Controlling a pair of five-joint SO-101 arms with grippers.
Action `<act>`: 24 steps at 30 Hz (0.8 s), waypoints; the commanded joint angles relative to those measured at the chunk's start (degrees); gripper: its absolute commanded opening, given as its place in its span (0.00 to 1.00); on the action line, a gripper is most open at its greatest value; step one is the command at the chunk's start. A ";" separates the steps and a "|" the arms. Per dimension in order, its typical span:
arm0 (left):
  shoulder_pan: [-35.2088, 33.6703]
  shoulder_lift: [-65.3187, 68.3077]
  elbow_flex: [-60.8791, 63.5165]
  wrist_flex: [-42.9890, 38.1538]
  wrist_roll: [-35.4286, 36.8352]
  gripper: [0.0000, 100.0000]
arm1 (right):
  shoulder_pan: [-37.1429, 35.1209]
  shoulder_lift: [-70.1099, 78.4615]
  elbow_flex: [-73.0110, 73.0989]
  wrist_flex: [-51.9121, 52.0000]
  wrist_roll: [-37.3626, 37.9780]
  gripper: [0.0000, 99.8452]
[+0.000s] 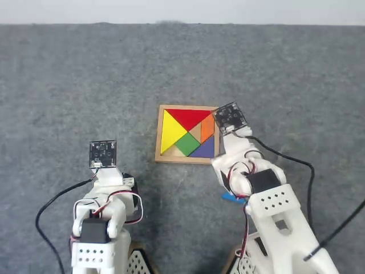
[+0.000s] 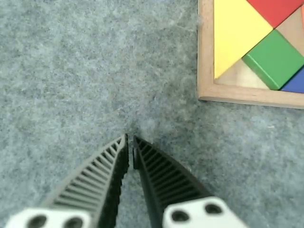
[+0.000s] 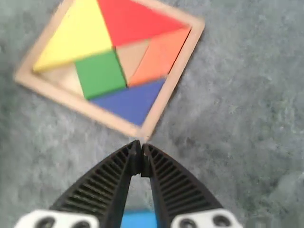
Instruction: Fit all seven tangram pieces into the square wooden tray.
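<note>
Both grippers are pinched shut on nothing.
The left gripper (image 2: 130, 140) is over the gray mat (image 2: 71, 71). The right gripper (image 3: 141, 145) is just beside a corner of the tray (image 1: 182, 160), which holds five colored pieces (image 1: 186, 142).

White arms (image 1: 274, 205), black ribbed hands (image 2: 129, 138) (image 3: 141, 145)

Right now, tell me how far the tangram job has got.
Done: five pieces sit in the tray: yellow, red, green, orange and dark blue. In hand: nothing; the left hand and right hand are both shut and empty. Left: two triangular gaps show bare wood, one in the middle, one in a corner beside the yellow. A light blue piece lies on the mat by the right arm.
</note>
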 commanded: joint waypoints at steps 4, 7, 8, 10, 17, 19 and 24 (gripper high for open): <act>-0.35 -1.14 -0.75 0.26 -0.88 0.01 | 5.23 -1.45 -4.04 6.02 4.22 0.01; -0.35 -1.14 -0.75 0.26 -0.88 0.01 | 4.88 -1.45 -3.96 10.07 7.21 0.01; -0.35 -1.14 -0.75 0.26 -0.88 0.01 | 4.88 -1.45 -3.78 10.86 7.82 0.01; -0.35 -1.14 -0.75 0.26 -0.88 0.01 | 4.88 -1.45 -2.73 11.30 8.79 0.01; -0.35 -1.14 -0.75 0.26 -0.88 0.01 | 5.14 6.29 -2.99 11.56 15.74 0.01; -0.35 -1.14 -0.75 0.26 -0.88 0.01 | 5.14 8.84 -4.04 12.00 18.29 0.01; -0.35 -1.14 -0.75 0.26 -0.88 0.01 | 4.79 11.65 -5.36 12.44 19.78 0.01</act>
